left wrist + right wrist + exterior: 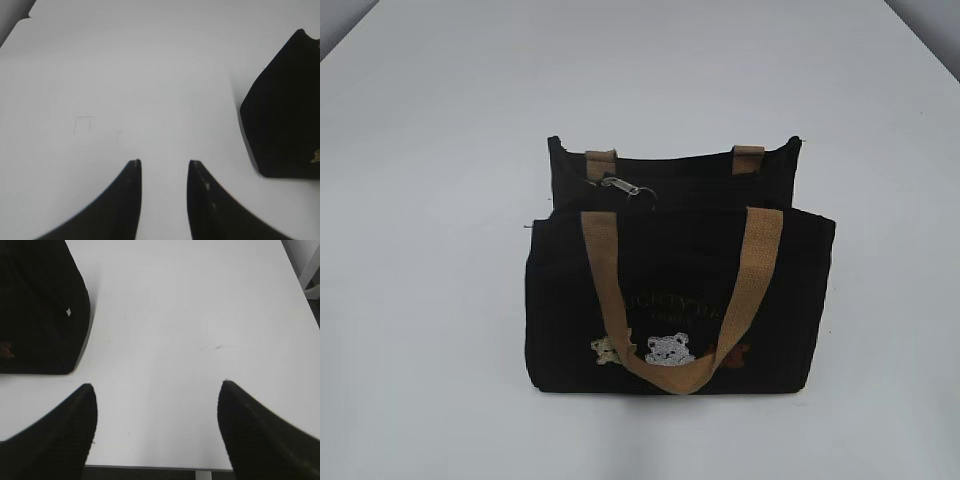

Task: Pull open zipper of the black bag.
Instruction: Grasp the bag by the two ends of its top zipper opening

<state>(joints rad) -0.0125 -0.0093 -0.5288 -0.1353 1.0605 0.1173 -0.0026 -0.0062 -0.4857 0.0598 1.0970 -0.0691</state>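
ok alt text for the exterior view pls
A small black bag with two tan webbing handles stands upright on a white table, embroidered bears low on its front. The silver zipper pull lies at the top left. No gripper is visible.

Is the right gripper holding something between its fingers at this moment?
No, the right gripper is open with only bare white table between its fingers, and the black bag lies apart.
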